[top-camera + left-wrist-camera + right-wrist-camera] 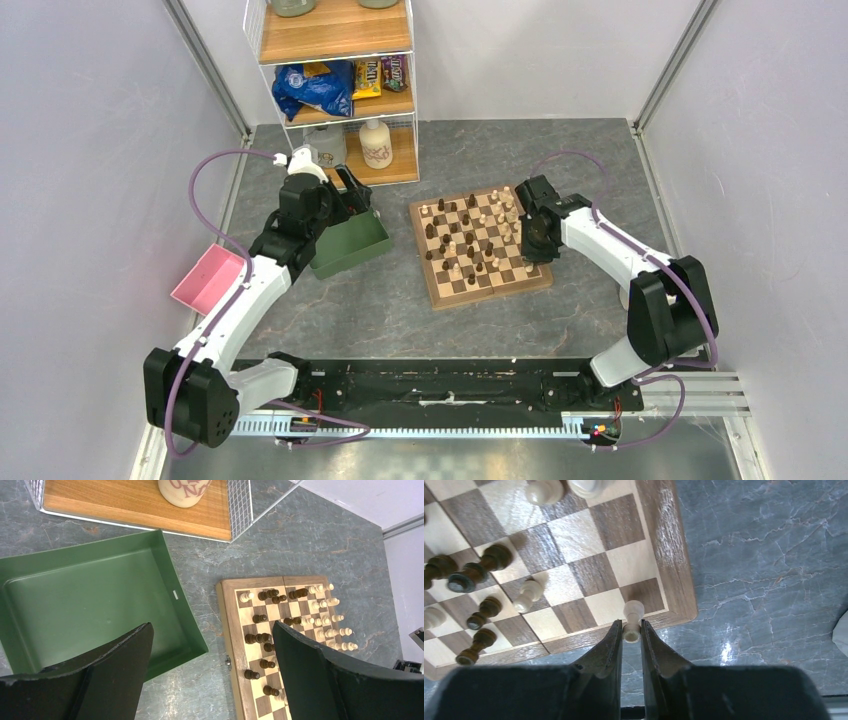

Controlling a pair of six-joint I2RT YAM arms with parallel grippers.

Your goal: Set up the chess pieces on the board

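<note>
The small pale cream turned wooden pawn (633, 611) is pinched between the two dark fingers of the right tool (629, 630). It sits at a corner of the square wooden chessboard (674, 555), over the last dark square and the light border strip. Whether its base touches the wood is hard to tell from the wrist view. Bare squares separate it from the nearest dark brown chess pieces (474, 575), which stand upright, and from a standing cream piece (527, 596). Just past the board's edge lies open grey marbled counter (764, 570).

In the overhead view the board (490, 290) lies right of centre, with pieces scattered across it. Well apart to the left, the left tool (352, 195) hangs with its jaws spread wide over the dark green plastic tray (350, 250). A pink tray (208, 280) lies near the left wall, and a wooden wire-sided shelf (335, 90) stands behind.
</note>
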